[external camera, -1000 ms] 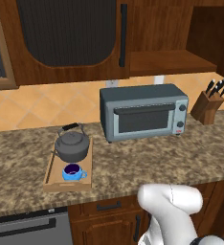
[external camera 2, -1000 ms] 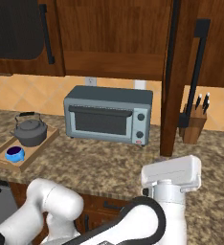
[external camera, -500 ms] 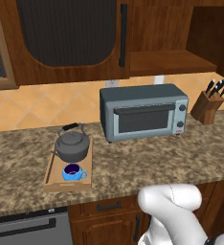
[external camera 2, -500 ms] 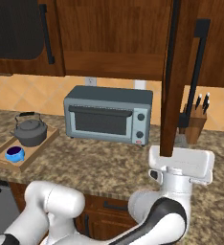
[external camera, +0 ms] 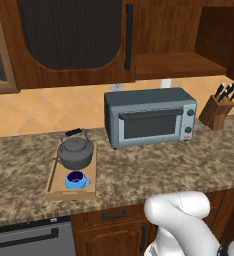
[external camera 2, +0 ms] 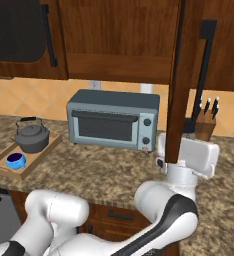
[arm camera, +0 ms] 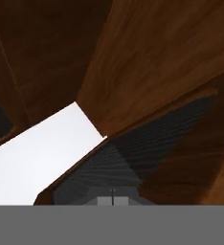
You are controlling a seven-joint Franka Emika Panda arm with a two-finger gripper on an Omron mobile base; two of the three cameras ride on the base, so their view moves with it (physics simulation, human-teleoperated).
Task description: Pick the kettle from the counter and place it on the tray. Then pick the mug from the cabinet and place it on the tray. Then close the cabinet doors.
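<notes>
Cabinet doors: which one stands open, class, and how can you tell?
The right cabinet door is open, swung edge-on toward the camera, baring the shelf. The left door lies flat, shut.

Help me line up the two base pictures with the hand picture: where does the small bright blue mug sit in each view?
Left base view: the small bright blue mug sits lower left, on the light wooden tray, in front of the dark grey metal kettle.
Right base view: far left edge, same tray, kettle behind it.
Hand view: not in it.
Shared landmark: the boxy grey-blue toaster oven.
</notes>
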